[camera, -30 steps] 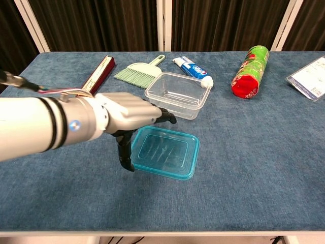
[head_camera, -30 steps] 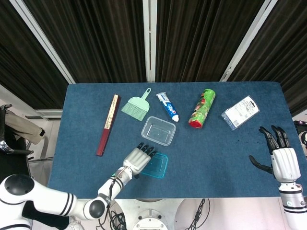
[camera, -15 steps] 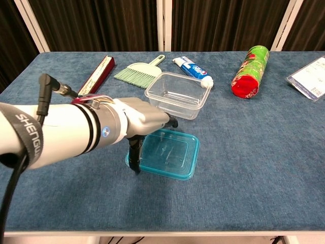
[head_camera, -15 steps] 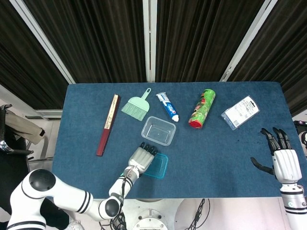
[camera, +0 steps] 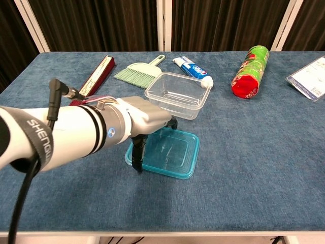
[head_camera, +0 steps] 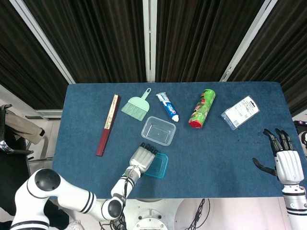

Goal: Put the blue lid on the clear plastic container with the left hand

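Here we have our left robot hand (camera: pixel 144 119) low over the near-left edge of the blue lid (camera: pixel 170 152), which lies flat on the bench (camera: pixel 254 168). In the chest view its thumb (camera: pixel 139 155) points down at the lid's left rim while the other fingers reach over the top; we cannot tell whether it has actually closed on the rim, and the lid does not look lifted. The clear plastic container (camera: pixel 177 94) stands open just beyond the lid, at about twelve o'clock from it, close but apart.

We judge the lid to be light, thin and fairly stiff, with a smooth, slippery face and a shallow rim. Lying flat on the cloth, it gives little to grab from above, so the rim is the place to take it: thumb under or against the left edge, fingers pressing on top, a pinch and not a wrap. Too hard a squeeze could flex it or flick it away; too light, and it may slide out when tilted. The container is equally light and could skid if we push the lid down off-centre.

Our right robot hand (head_camera: pixel 288 165) hangs at the bench's four o'clock corner, fingers spread, holding nothing. A green brush (camera: pixel 139 72) and a toothpaste tube (camera: pixel 192 70) lie beyond the container, at eleven and one o'clock from it.
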You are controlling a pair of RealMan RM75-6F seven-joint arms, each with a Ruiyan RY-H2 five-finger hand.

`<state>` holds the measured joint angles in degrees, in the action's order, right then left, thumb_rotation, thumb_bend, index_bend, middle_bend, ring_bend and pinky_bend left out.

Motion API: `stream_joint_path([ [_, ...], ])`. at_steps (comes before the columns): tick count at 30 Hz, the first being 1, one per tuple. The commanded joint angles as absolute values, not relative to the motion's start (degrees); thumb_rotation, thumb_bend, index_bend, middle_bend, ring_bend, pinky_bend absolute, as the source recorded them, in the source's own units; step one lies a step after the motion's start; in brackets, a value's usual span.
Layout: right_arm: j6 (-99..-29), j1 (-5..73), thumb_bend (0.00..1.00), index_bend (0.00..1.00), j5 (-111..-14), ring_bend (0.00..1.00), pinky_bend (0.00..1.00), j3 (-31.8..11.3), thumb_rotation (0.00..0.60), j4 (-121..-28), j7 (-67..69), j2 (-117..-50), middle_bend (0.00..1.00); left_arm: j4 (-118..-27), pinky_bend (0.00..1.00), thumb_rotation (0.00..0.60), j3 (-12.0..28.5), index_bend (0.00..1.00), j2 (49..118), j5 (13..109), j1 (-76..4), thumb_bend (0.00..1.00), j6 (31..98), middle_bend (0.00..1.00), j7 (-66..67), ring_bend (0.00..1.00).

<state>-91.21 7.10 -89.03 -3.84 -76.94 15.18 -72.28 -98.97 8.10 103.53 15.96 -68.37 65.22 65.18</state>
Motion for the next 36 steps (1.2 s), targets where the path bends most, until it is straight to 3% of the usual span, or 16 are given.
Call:
stream_joint_path([
  [1, -91.1, 7.1, 0.12, 0.00, -89.1, 0.00, 0.00, -3.9, 0.600, -76.9, 15.2, -72.3, 0.16, -100.5, 0.29, 0.600, 6.4, 0.37, 102.4, 20.3, -66.9, 0.10, 65.7, 0.34, 62.4, 0.23],
  [11, -90.7, 7.3, 0.12, 0.00, -89.6, 0.00, 0.00, -4.3, 0.600, -78.1, 15.1, -71.9, 0.16, -113.2, 0.29, 0.600, 1.1, 0.39, 91.4, 32.2, -61.8, 0.12, 70.7, 0.38, 57.6, 0.26],
  [15, -90.2, 7.5, 0.12, 0.00, -89.7, 0.00, 0.00, -4.4, 0.600, -78.4, 15.0, -71.7, 0.16, -113.5, 0.28, 0.600, 2.3, 0.39, 85.7, 36.1, -61.3, 0.12, 66.7, 0.37, 52.8, 0.25],
  [24, -90.1, 6.7, 0.12, 0.00, -88.8, 0.00, 0.00, -4.4, 0.600, -80.9, 12.2, -70.6, 0.16, -97.0, 0.24, 0.600, 7.6, 0.36, 83.5, 35.8, -71.4, 0.13, 44.4, 0.31, 48.7, 0.20],
  [31, -89.8, 5.9, 0.12, 0.00, -87.5, 0.00, 0.00, -4.7, 0.600, -83.2, 9.8, -69.6, 0.16, -85.0, 0.20, 0.600, 9.3, 0.34, 87.2, 35.8, -78.0, 0.13, 35.1, 0.30, 45.1, 0.17],
  [36, -89.2, 5.9, 0.12, 0.00, -86.8, 0.00, 0.00, -5.0, 0.600, -84.2, 8.7, -69.4, 0.16, -78.3, 0.18, 0.600, 8.0, 0.34, 88.8, 34.3, -81.6, 0.13, 31.2, 0.30, 43.3, 0.17],
])
